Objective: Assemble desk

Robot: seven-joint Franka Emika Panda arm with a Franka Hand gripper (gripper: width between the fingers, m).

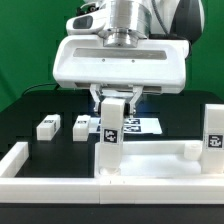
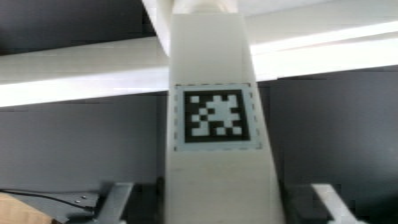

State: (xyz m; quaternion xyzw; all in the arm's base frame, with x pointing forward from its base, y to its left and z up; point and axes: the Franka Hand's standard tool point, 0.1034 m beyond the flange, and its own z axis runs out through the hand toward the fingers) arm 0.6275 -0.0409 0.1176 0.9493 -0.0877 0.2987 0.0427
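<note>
A white desk leg (image 1: 110,135) with a square tag stands upright at the left corner of the white desk top (image 1: 165,157), in the exterior view's centre. My gripper (image 1: 116,100) is straight above, its fingers on either side of the leg's upper end. In the wrist view the leg (image 2: 215,110) fills the middle. The fingers (image 2: 121,200) are closed on its sides, so the gripper (image 2: 224,205) is gripping the leg. A second leg (image 1: 213,134) stands upright at the desk top's right corner.
Two more legs (image 1: 47,127) (image 1: 81,125) lie on the black table at the exterior view's left. The marker board (image 1: 145,125) lies behind the gripper. White border rails (image 1: 22,158) run along the left and front.
</note>
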